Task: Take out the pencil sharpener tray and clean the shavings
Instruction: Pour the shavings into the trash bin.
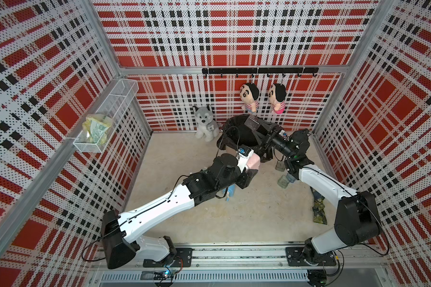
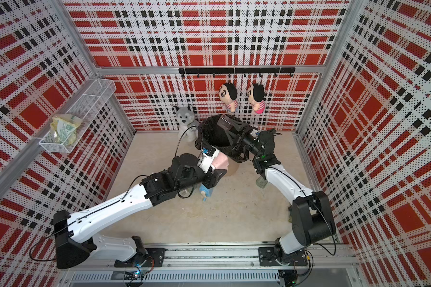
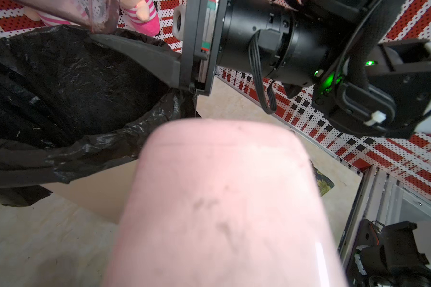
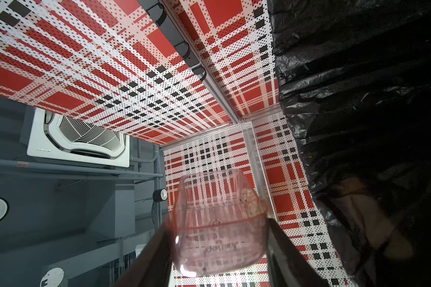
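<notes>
Over the mouth of the black-lined bin (image 1: 237, 139), near the table's (image 1: 246, 218) back edge, the clear sharpener tray (image 4: 217, 213) is held in the air, with a clump of shavings (image 4: 250, 201) clinging in one corner. The right gripper (image 4: 219, 231) has its fingers pressed tight against the tray's two sides. Just beside the bin's front side, the left gripper (image 1: 251, 166) is clamped on the pink pencil sharpener (image 3: 222, 198). A husky plush (image 1: 205, 123) sits at the back edge next to the bin. Two dolls (image 1: 249, 95) hang from the wall rail behind it.
</notes>
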Controlling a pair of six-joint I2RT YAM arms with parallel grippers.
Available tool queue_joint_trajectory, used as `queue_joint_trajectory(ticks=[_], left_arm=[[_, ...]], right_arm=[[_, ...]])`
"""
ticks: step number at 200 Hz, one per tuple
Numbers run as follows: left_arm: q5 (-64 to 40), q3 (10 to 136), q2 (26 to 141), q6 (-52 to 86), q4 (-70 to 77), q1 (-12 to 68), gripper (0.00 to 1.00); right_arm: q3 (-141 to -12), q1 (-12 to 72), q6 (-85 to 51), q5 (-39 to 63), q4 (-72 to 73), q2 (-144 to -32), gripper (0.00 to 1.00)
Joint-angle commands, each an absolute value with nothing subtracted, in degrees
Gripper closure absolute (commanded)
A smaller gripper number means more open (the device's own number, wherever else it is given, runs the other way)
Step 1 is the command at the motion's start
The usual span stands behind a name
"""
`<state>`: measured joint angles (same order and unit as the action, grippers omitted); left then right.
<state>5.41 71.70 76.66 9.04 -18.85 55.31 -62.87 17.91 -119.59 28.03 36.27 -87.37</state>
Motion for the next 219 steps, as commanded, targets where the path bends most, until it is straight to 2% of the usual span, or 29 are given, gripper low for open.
queue_joint_trajectory(ticks=[1,19,38,84,126,170,199,219], left_arm=[[6.2,73.1,74.7,9.5,-18.1,55.0,0.55],[6.3,73.2,74.5,9.5,-18.2,55.0,0.55],[6.5,73.3,74.6,9.5,-18.5,55.0,0.55],[6.6,74.4,75.2,9.2,-19.4,55.0,0.55],[6.8,74.6,75.2,9.2,-19.9,55.0,0.55],[7.4,74.6,74.5,9.1,-20.5,55.0,0.55],[7.3,74.5,74.6,9.1,-20.4,55.0,0.55],[6.8,75.2,75.3,9.1,-20.8,55.0,0.55]], right_arm=[[-63.0,18.3,-120.0,27.6,39.5,-86.6,0.49],[-64.7,18.6,-117.5,28.7,35.3,-86.7,0.49],[-62.4,18.4,-120.3,27.4,40.3,-86.4,0.49],[-64.6,18.7,-117.6,28.5,36.5,-87.2,0.48],[-65.5,18.6,-122.3,26.8,42.9,-88.8,0.49],[-66.6,18.4,-117.7,27.9,37.3,-88.4,0.48],[-62.0,19.0,-126.7,23.7,49.4,-89.8,0.49],[-63.3,19.4,-127.7,22.3,49.8,-89.8,0.47]])
